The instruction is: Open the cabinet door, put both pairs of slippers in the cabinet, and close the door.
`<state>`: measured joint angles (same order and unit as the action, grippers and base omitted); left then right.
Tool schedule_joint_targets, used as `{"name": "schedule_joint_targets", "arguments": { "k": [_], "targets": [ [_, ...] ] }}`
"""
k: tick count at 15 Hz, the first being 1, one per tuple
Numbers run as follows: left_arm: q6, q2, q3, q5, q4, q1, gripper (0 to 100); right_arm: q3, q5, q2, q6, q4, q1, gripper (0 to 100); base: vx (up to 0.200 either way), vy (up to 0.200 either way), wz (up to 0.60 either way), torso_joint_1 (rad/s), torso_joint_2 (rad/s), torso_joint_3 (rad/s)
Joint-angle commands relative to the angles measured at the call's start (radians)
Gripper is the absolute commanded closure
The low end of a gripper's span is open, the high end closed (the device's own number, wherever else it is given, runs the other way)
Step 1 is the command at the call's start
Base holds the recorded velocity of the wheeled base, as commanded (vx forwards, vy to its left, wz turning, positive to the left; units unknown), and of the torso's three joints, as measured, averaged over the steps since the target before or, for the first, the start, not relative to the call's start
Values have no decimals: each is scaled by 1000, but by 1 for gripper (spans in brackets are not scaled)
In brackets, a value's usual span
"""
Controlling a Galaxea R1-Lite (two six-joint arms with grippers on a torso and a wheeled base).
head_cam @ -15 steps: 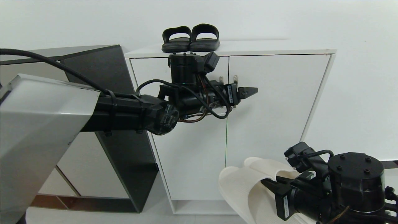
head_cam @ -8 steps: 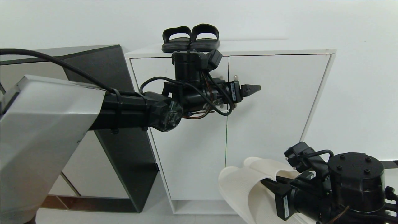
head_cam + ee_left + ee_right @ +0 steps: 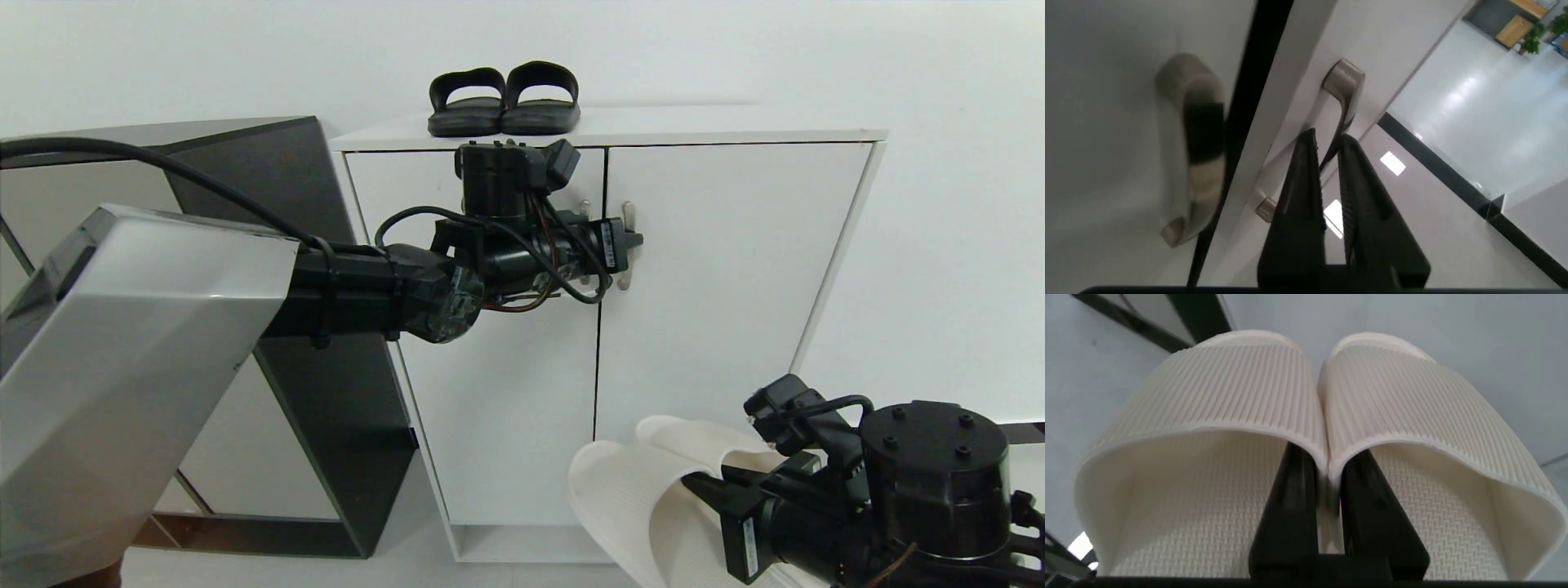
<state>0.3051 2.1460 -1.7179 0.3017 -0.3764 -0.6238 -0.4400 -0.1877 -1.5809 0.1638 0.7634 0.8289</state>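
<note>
1. While both doors of the cabinet (image 3: 735,286) stand shut, the left gripper (image 3: 635,242) sits at the right door's handle (image 3: 627,211), fingers narrow, seemingly closed on it. Opening not begun.
2. Black slippers (image 3: 504,102) on the cabinet top, untouched.
3. White slippers (image 3: 637,490) low before the right door, pinched together in the right gripper (image 3: 702,483) fingers. Both pairs yet to go in, then door to close.
4. Since the earlier frame, left gripper closed from wide open onto the handle. Right arm unchanged.
</note>
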Motion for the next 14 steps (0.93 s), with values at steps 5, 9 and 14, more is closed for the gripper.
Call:
{"name": "schedule_joint_targets", "arguments": {
  "k": [5,9,14],
  "targets": [
    [6,-60,55,5,-6,-14,100,12,83,28,-1,-1,1,100,0,0,0,0,0,0],
    [5,-179,215,5,-26,-53,100,69,221,91,-24,-1,-1,100,0,0,0,0,0,0],
    [-3,-317,425,-7,-101,-109,100,84,249,121,-27,-6,1,100,0,0,0,0,0,0]
  ]
}}
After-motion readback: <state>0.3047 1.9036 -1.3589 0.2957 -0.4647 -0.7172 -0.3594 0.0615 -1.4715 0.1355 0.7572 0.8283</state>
